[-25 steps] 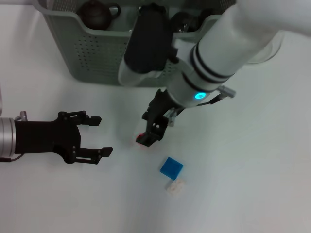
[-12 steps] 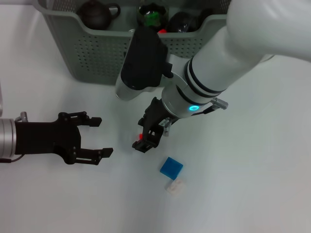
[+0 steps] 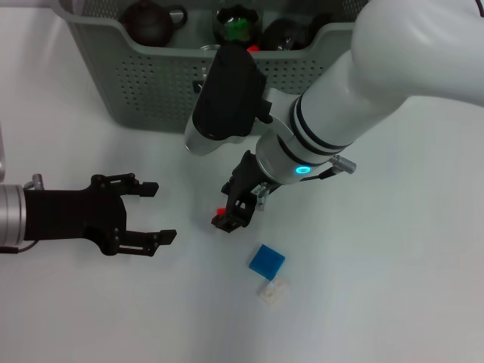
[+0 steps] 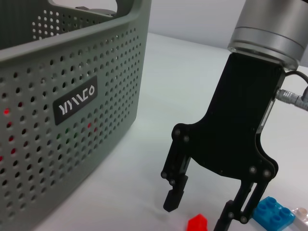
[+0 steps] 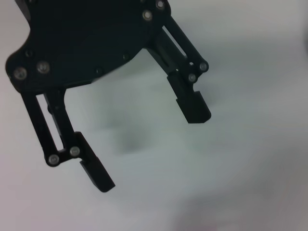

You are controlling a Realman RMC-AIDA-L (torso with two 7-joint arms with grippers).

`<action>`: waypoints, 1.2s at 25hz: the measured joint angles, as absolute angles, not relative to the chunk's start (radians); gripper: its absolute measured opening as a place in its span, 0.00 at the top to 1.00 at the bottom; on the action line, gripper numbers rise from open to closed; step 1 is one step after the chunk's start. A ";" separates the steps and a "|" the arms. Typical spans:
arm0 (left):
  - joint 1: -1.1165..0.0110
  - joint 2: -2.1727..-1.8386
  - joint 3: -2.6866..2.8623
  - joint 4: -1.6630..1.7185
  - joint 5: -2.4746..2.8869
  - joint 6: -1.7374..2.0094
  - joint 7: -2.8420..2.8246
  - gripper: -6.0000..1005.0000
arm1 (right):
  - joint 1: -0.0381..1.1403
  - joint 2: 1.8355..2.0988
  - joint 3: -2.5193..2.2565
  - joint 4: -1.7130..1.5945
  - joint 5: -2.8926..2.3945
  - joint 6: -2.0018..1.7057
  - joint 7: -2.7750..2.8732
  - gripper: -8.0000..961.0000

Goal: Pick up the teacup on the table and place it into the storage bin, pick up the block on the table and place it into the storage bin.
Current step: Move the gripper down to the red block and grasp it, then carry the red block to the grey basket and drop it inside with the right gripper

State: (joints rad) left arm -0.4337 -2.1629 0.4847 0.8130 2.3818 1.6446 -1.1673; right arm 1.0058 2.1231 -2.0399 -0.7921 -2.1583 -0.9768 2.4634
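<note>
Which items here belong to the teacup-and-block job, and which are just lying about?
Job items:
storage bin
red block, between the right gripper's open fingers
blue block
clear block

Lying about:
dark teapot in the bin
left gripper, open, idle

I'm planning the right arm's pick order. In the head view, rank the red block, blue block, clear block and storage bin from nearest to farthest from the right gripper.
1. Red block: at the tips of the open right gripper.
2. Blue block: on the table, toward the robot.
3. Clear block: just past the blue one.
4. Storage bin: at the table's far side; its front wall could rival the clear block.
</note>
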 joint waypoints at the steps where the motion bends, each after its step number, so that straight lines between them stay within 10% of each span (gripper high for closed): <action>1: -0.434 -2.163 0.485 0.813 2.382 1.644 -1.167 0.13 | 1.006 2.123 -2.040 -0.791 -2.158 -0.976 2.463 0.37; 22: -0.437 -2.161 0.483 0.813 2.382 1.643 -1.167 0.13 | 1.021 2.124 -2.068 -0.742 -2.105 -0.947 2.460 0.56; 30: -0.434 -2.162 0.480 0.813 2.383 1.644 -1.167 0.13 | 1.012 2.119 -2.066 -0.774 -2.105 -0.980 2.464 0.80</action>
